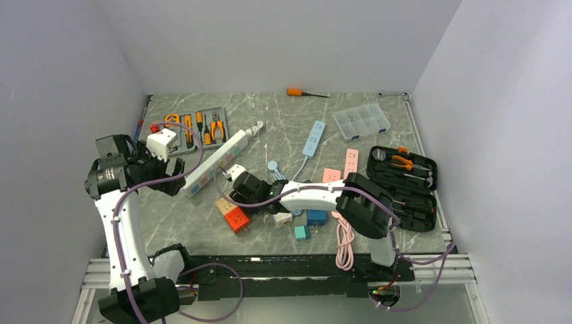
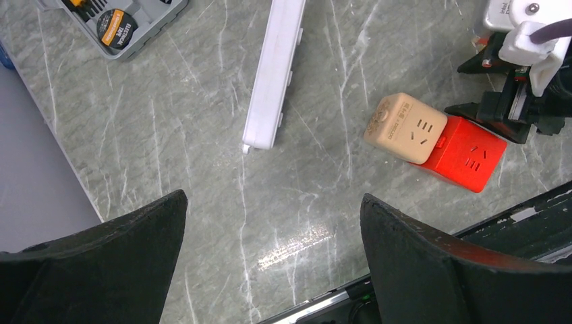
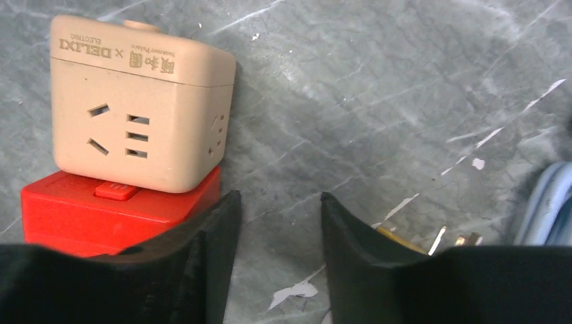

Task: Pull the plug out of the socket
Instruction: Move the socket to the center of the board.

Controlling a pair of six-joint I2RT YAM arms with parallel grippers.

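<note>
Closest to the wrist lens are the two black fingers of the right gripper. They stand a little apart with nothing between them, only bare marble table showing through the gap. Just ahead and to one side sits what I take to be the task's pair: a beige cube with socket faces, pressed flush against a red cube. The joint between them is hidden. From the way they sit locked together, I'd judge one is plugged into the other and the beige one is the piece to pull off. In the overhead view the pair lies near the front of the table, left of centre, with the right arm stretched low across toward it. One finger tip is nearly level with the corner where the two cubes meet, which looks like an approach to straddle a cube, not a grip yet. The left gripper hangs above the marble with its fingers wide apart and empty. It looks down at the same cubes from off to the side, near the end of a white power strip. It seems placed to come in and brace the red cube while the other arm pulls, since a loose cube would simply slide along. A pair of brass prongs lies right beside the right-hand finger and could get nudged.
</note>
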